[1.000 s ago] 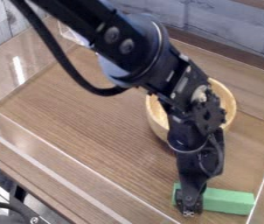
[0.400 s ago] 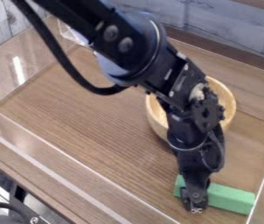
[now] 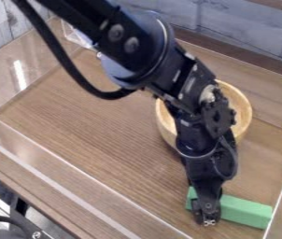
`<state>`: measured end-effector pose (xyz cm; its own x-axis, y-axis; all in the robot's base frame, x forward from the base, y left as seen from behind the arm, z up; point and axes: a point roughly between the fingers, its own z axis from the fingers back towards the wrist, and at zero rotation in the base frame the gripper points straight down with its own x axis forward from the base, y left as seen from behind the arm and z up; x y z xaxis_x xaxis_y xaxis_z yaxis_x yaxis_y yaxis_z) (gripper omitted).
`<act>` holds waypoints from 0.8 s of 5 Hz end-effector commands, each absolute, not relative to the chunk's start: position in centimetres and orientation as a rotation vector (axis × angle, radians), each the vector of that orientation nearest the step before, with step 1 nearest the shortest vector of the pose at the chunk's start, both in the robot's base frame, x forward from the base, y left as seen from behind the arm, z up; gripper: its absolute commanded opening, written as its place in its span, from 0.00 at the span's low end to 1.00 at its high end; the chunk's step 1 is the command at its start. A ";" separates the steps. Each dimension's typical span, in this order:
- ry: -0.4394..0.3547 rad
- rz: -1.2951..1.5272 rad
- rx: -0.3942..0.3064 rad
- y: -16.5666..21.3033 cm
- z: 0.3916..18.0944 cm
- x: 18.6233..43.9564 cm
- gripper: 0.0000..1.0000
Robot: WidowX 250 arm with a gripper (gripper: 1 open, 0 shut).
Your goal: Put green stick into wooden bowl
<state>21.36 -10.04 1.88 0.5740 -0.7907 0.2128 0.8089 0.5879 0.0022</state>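
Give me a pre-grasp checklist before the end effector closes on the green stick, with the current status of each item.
1. End effector lowered to the green stick: ok, it points down at the stick's left end.
2. End effector open: ok, as wide as it goes.
3. Fingers on either side of the stick: cannot tell, the arm hides the contact area.
4. Stick lying flat on the table: ok, its visible part rests level near the front edge.
5. Wooden bowl upright and within sight: ok, it stands behind the arm, partly hidden.
6. Bowl free of other contents: cannot tell, the arm covers most of the inside.
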 end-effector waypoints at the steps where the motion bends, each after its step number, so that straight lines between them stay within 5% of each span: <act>1: -0.251 -0.919 -0.103 -10.8 2.8 23.0 1.00; 4: -0.251 -0.813 -0.117 -10.3 2.8 23.0 1.00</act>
